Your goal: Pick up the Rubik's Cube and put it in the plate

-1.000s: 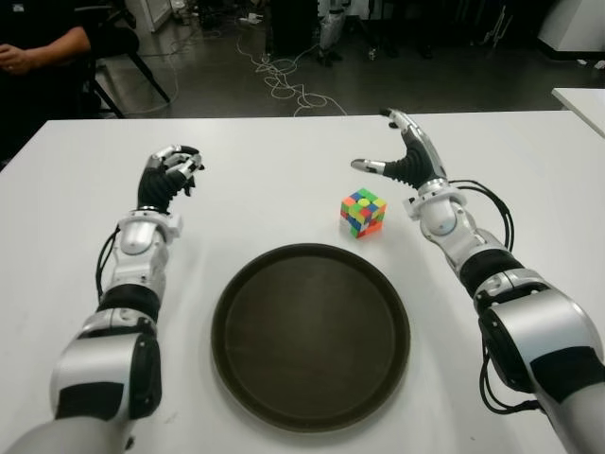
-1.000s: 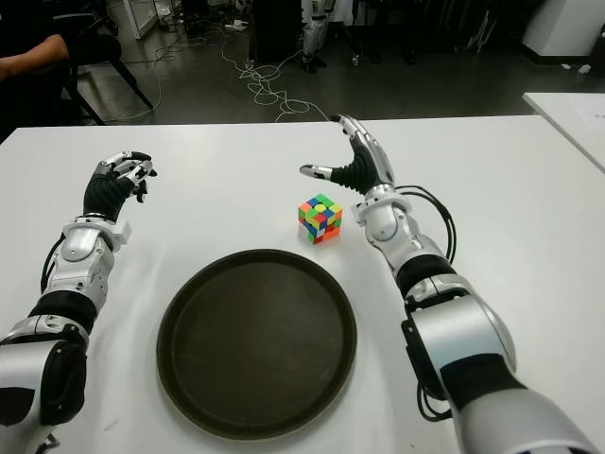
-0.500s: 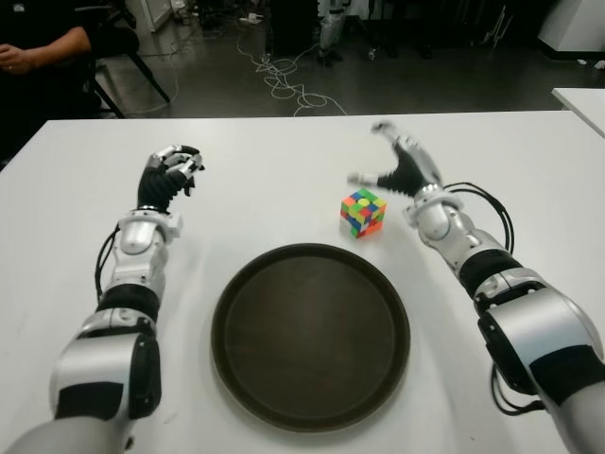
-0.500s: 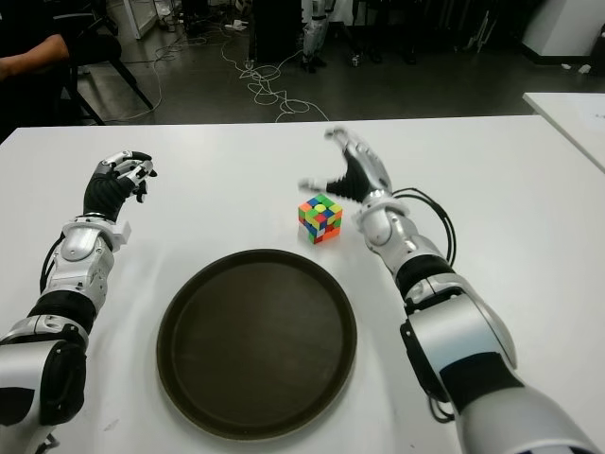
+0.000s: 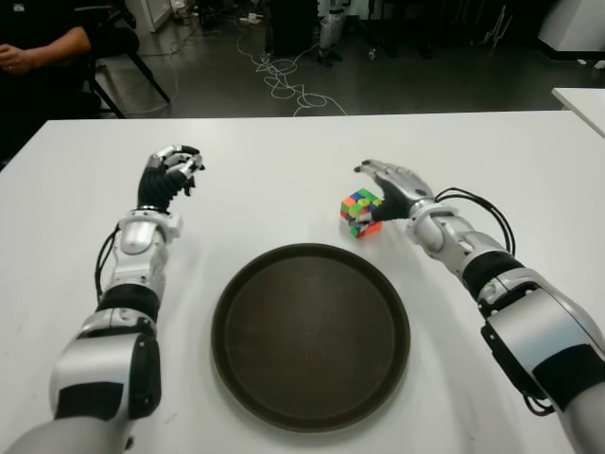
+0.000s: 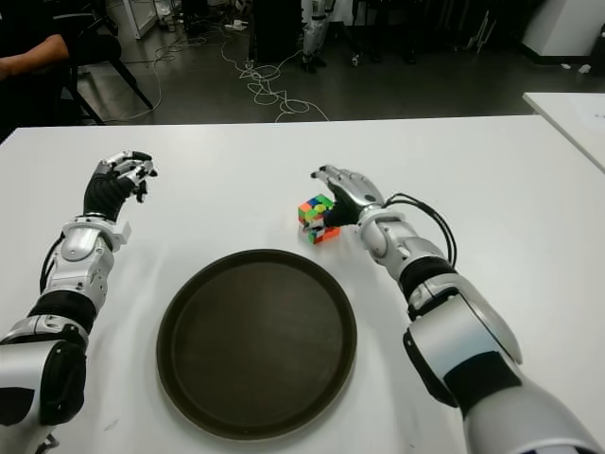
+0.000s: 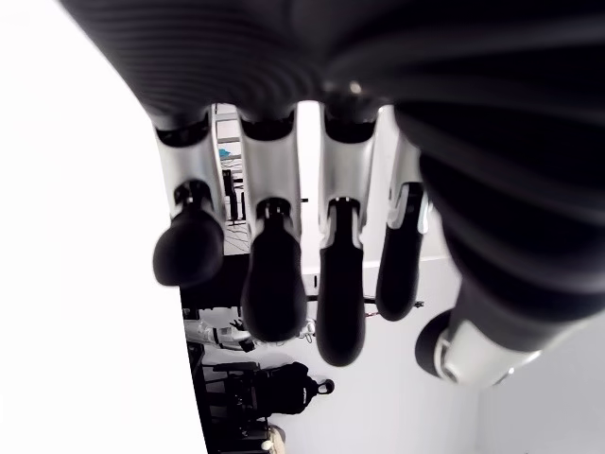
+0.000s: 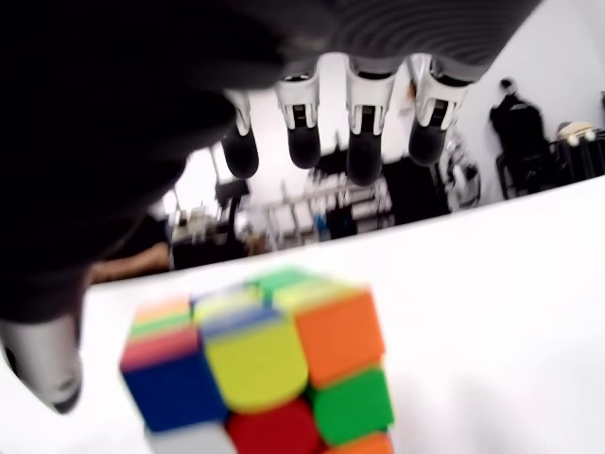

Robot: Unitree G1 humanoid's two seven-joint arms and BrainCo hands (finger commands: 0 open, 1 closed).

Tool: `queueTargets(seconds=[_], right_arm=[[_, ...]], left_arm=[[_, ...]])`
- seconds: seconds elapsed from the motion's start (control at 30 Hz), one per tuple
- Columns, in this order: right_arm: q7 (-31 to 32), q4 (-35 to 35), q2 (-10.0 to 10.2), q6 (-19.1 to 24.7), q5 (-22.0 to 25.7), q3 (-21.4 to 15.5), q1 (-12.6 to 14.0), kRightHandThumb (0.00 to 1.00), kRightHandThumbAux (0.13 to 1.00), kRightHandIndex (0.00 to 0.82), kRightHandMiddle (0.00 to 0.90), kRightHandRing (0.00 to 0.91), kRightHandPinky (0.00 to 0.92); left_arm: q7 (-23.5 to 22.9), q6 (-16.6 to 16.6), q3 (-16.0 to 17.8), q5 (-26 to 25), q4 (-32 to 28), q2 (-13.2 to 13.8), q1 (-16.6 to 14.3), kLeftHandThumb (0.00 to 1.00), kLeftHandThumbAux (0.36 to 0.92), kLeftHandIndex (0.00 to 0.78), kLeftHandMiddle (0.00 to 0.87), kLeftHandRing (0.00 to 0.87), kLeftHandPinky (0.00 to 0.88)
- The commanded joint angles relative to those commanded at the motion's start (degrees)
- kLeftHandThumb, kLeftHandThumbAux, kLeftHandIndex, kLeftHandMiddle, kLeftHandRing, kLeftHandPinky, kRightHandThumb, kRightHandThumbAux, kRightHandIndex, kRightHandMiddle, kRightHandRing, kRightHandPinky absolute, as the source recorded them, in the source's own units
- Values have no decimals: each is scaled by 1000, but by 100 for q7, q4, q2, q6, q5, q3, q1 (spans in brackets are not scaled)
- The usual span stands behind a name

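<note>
Now right hand point(image 5: 389, 189) cups Rubik's Cube point(image 5: 360, 212) (fingers spread)

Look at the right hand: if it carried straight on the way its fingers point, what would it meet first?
Most likely the Rubik's Cube: the right hand arches open over it, fingers pointing across its top. Contact is unclear.

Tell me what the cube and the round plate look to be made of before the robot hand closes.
Rubik's Cube: likely hard plastic, bright solid-coloured tiles with a slight sheen. Plate: dark brown, matte, with a raised rim; probably plastic or coated wood, the look leaves it open. The right robot hand is over the cube, fingers spread.
</note>
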Motion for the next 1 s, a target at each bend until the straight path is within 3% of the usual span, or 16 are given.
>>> queueTargets(seconds=[0.37, 0.77, 1.0], right_arm=[[236, -10, 21, 52, -9, 163, -37, 0, 660, 134, 176, 199, 219], [360, -13, 30, 200, 2, 228, -62, 0, 647, 145, 166, 171, 149], [340, -20, 33, 243, -7, 265, -56, 0, 637, 147, 166, 179, 178]], left_arm=[[32, 17, -29, 28, 2, 21, 2, 836, 668, 409, 555, 706, 754], [8, -10, -34, -3, -18, 9, 15, 837, 668, 409, 552, 701, 752], [26, -10, -28, -3, 22, 5, 0, 837, 668, 409, 549, 697, 756]])
